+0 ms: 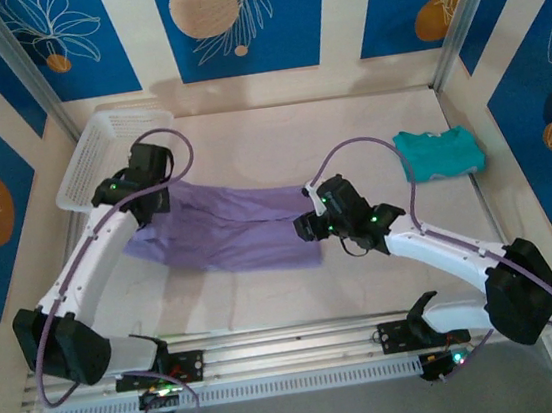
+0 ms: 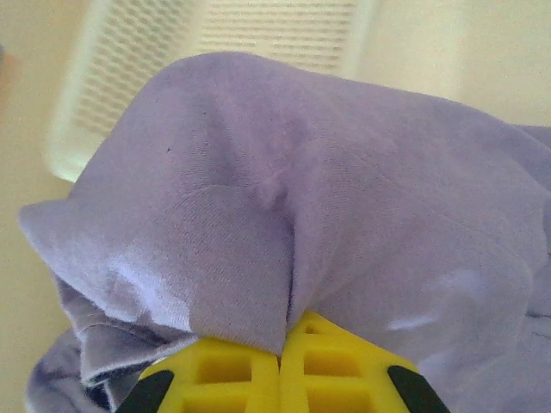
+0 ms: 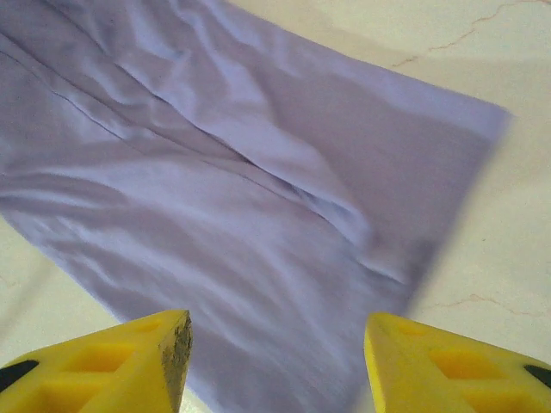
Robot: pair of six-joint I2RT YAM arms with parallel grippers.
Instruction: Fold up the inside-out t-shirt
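On the table [image 1: 348, 137], the t-shirt [image 1: 228, 227] lies spread.
The left gripper [image 2: 282, 348], arm stretched forward, pinches bunched fabric (near the basket [image 1: 99, 158]); the right gripper [image 3: 274, 344], elbow bent, hovers parted over its edge.

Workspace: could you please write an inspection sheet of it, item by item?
Surface: pale table, marbled.
Job's things: t-shirt lies spread, one end bunched.
Clutter: white basket far left; teal garment far right.
End effectors: left end effector shut on t-shirt; right end effector open over its edge.
Cables: purple cables arch in loops.
Surroundings: blue patterned walls.
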